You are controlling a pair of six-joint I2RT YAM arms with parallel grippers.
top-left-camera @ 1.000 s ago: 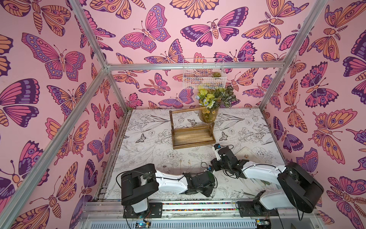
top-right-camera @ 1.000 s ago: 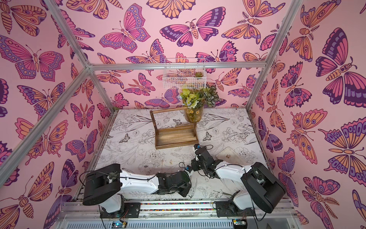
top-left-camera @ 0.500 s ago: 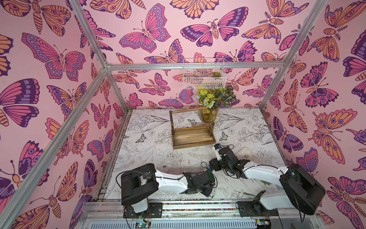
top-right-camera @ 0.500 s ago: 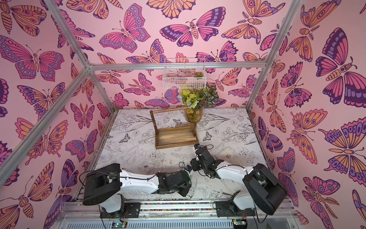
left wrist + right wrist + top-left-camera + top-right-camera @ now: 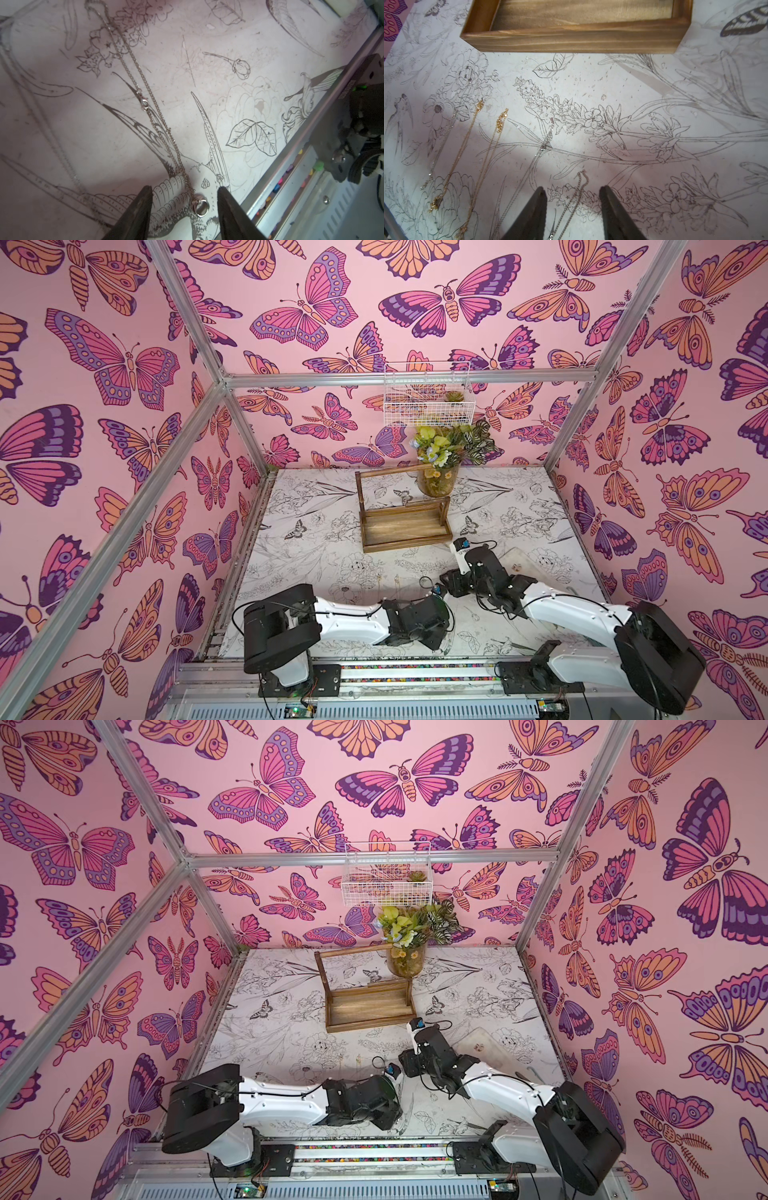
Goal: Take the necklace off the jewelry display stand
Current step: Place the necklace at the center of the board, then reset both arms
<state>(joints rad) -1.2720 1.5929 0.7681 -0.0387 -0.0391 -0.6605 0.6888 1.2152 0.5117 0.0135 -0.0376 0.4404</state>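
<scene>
- The left end effector (image 5: pixel 184 188) has its jaws moderately apart and grips nothing. The silver necklace (image 5: pixel 168 131) lies flat on the tabletop (image 5: pixel 207 62), with its ring pendant (image 5: pixel 201 206) between the jaws and apparently touching neither.
- The right end effector (image 5: pixel 572 188) is likewise parted and empty. What looks like the other end of the same chain lies loose between its jaws.
- The jewelry display stand (image 5: pixel 407 544) sits in the middle of both top views, well apart from the necklace, which lies toward the lower middle. No chain shows on its frame, though links that fine would be hard to see there.
- The step in hand looks like the set-down, with the task nearly finished.
- To finish it well, lift each end effector straight up with the jaws kept apart, so that no link or the ring catches a fingertip.
- Avoid any sideways sweep, because another silver chain lies just beside this one and would drag easily.
- A black mount (image 5: pixel 369 68) carries a label, but it is too blurred to read.
- The white tag (image 5: pixel 459 549) on the right wrist is too small to read, and no brand is legible anywhere.
</scene>
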